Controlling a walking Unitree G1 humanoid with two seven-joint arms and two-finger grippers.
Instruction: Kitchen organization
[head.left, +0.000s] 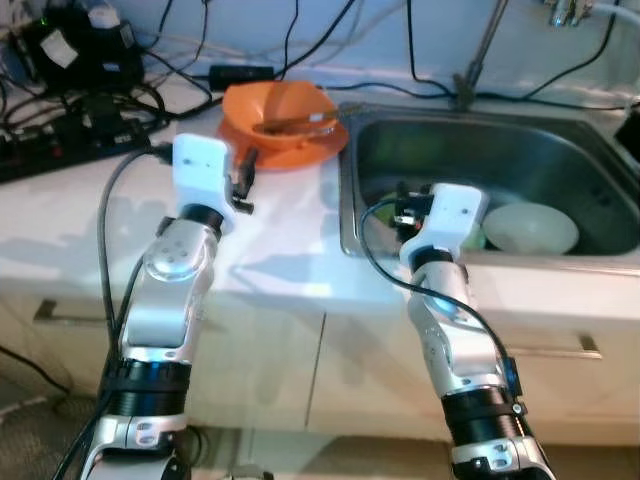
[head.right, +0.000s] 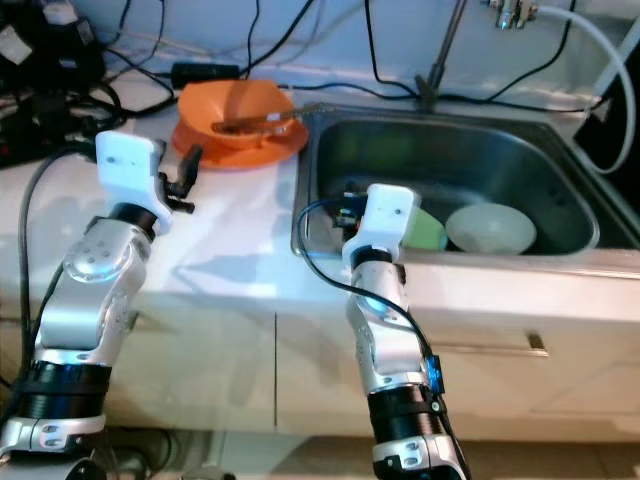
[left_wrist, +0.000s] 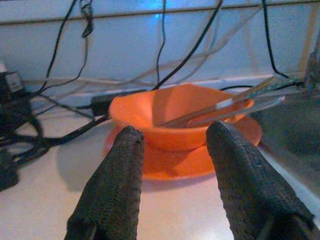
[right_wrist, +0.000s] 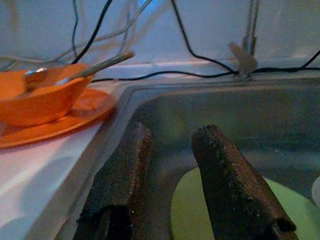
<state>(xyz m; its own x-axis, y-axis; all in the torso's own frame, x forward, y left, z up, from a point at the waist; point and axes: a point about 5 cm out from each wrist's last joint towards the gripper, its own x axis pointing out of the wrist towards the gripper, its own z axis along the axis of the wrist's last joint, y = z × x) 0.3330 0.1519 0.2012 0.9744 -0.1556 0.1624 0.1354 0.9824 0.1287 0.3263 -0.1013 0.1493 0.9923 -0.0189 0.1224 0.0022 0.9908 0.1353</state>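
An orange bowl (left_wrist: 170, 117) is framed just ahead of the left gripper (left_wrist: 175, 165), jaws spread; the right gripper (right_wrist: 170, 165), jaws parted, is held over the sink (head.left: 560, 150).

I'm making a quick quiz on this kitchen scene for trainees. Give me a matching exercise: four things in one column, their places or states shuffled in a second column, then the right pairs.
Things:
1. orange bowl
2. white bowl
3. left pincer
4. green plate

Places or states:
A. open, above the counter, facing the orange dishes
B. lying in the sink, next to the white bowl
C. on an orange plate, holding utensils
D. in the sink, on the robot's right side

Pairs: 1-C, 2-D, 3-A, 4-B
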